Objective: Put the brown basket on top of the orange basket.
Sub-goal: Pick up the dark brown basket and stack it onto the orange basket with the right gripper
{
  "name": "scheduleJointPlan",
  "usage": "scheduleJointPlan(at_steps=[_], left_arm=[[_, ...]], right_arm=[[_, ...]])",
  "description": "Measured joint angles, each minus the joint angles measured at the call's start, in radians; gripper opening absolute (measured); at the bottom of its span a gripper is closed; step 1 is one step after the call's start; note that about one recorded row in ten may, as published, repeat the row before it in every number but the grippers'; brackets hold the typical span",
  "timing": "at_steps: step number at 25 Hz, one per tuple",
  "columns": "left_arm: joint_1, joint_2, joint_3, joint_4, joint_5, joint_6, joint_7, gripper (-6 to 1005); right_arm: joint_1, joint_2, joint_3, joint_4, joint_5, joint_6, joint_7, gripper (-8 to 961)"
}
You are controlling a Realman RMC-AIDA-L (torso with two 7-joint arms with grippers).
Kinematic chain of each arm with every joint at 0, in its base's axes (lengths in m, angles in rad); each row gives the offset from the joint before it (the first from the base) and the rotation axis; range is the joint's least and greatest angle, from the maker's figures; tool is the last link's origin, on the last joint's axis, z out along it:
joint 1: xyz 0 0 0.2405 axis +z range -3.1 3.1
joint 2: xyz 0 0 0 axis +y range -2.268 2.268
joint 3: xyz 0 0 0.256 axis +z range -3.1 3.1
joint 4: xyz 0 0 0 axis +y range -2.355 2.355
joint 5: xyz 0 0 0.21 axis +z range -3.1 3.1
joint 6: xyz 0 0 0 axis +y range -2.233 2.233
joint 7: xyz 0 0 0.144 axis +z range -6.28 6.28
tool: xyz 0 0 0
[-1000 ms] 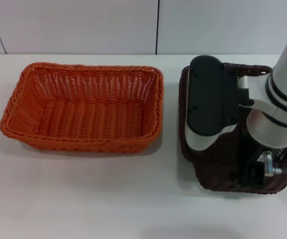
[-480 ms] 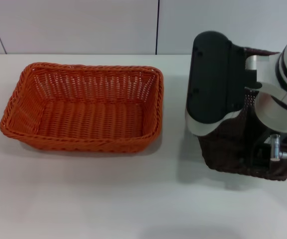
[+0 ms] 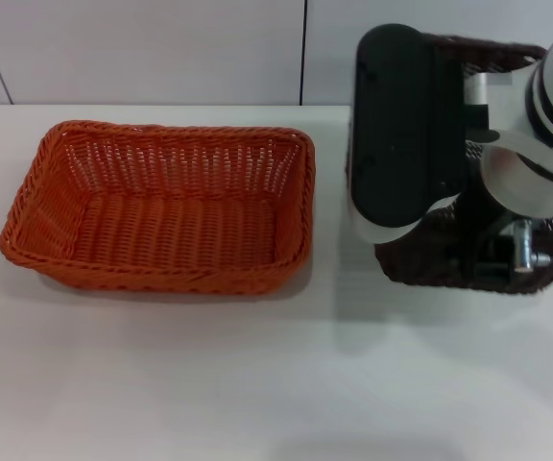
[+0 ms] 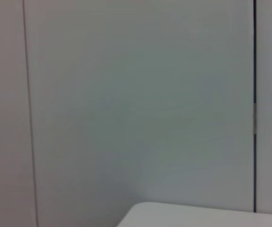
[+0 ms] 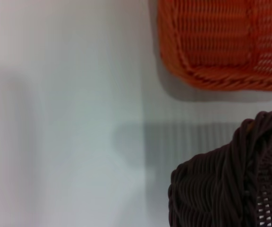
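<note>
The right end effector is at the near rim of the brown basket, which hangs clear of the bench; the effector is gripping the rim. The orange basket sits to its left, well apart. The wicker looks light and stiff, best held by the braided rim; gripped at one edge, it may tilt.
</note>
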Motion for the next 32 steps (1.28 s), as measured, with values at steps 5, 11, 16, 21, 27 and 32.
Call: scheduleJointPlan(at_steps=[5, 11, 16, 21, 27, 32], left_arm=[[0.0, -0.002, -0.024, 0.0, 0.0, 0.005, -0.002, 768], [0.0, -0.005, -0.043, 0.0, 0.0, 0.008, -0.006, 769], [0.002, -0.008, -0.048, 0.001, 0.0, 0.008, -0.013, 769], [0.007, -0.008, -0.049, 0.009, -0.001, 0.008, -0.027, 768], [0.01, -0.008, -0.049, 0.014, -0.002, -0.001, -0.035, 768], [0.019, -0.009, -0.049, 0.015, -0.007, 0.002, -0.036, 767]], right_arm=[[0.017, 0.002, -0.038, -0.019, -0.036, 0.031, -0.07, 126], [0.015, 0.004, -0.058, -0.017, -0.067, 0.156, -0.187, 126], [0.01, 0.005, -0.073, 0.019, -0.069, 0.25, -0.267, 126], [-0.001, 0.005, -0.114, 0.066, -0.082, 0.365, -0.373, 125], [-0.042, 0.007, -0.149, 0.07, -0.085, 0.473, -0.508, 125], [-0.099, 0.004, -0.18, 0.065, -0.087, 0.597, -0.631, 125]])
